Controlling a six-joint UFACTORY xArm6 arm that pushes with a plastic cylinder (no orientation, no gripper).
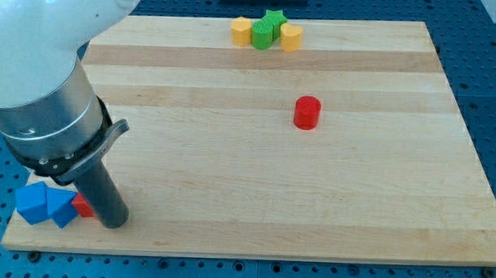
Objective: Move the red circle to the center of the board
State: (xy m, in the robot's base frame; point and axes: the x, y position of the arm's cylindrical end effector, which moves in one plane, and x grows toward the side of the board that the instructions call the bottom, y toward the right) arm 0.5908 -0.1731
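Note:
The red circle [307, 112] stands alone on the wooden board [254, 189], right of the board's middle and somewhat toward the view's top. My rod comes down at the view's lower left, and my tip [114, 222] rests on the board near the bottom-left corner. The tip is far to the left of and below the red circle, and it sits right beside a small red block [81, 205] and two blue blocks [32, 203] [60, 208].
At the board's top edge a yellow block [241, 30], a green circle [262, 35], a green star [274, 21] and a yellow block [291, 37] sit in a tight cluster. The large white and grey arm body [41, 71] covers the view's upper left.

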